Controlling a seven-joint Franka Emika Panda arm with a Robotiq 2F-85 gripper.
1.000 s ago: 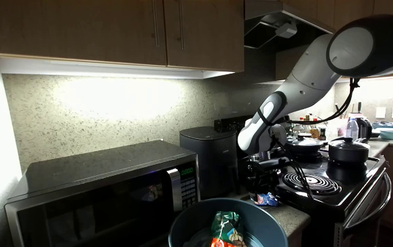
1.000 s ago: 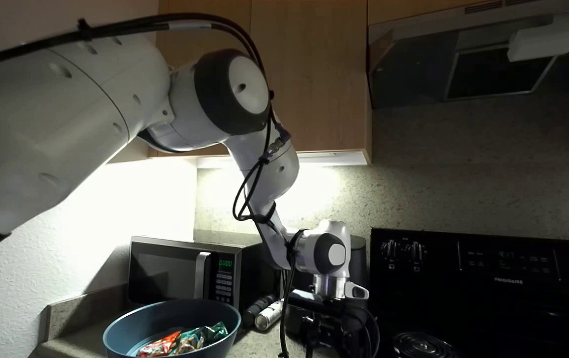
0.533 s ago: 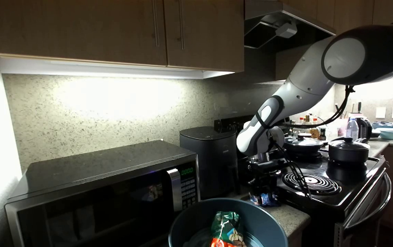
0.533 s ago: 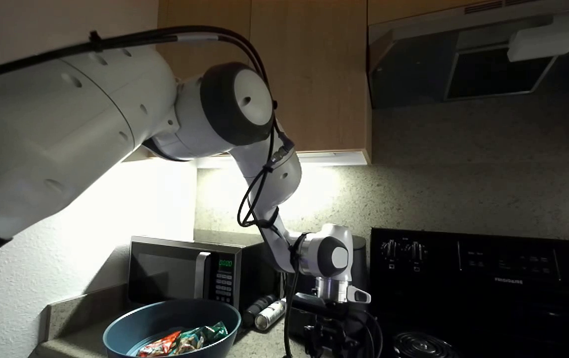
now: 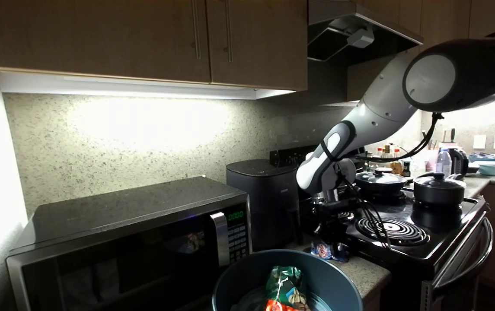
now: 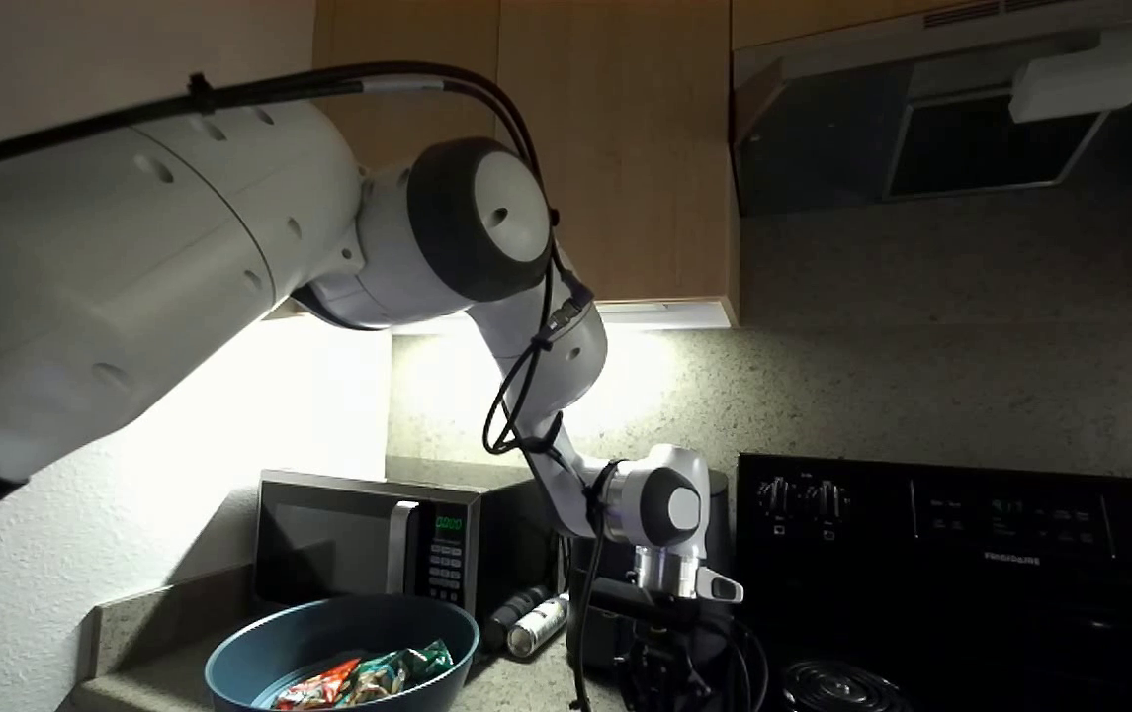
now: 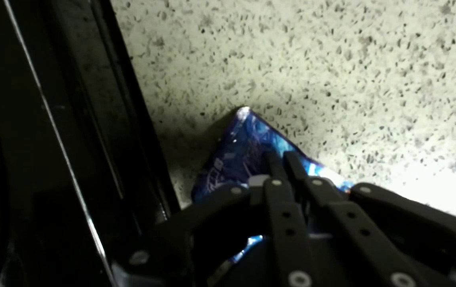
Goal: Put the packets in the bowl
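- The blue packet is at the tabletop, just beside the stove and outside the bowl; whether it rests there or hangs slightly clear, I cannot tell.
- The claw is drawn in to a narrow slit over the packet's middle, seemingly with a pinch of it between; how much is caught is hidden.
- The green packet and orange-red packet lie in the bowl, so the blue one looks like the one left to bring.
- It should be light, soft and crinkly, giving way under pressure; its shiny surface may slip, so a shallow pinch could slide off.
- The middle is the best hold, with a deep fold gathered; the free corner would let it swing.
- A moderate squeeze should do, as the contents may crumble.
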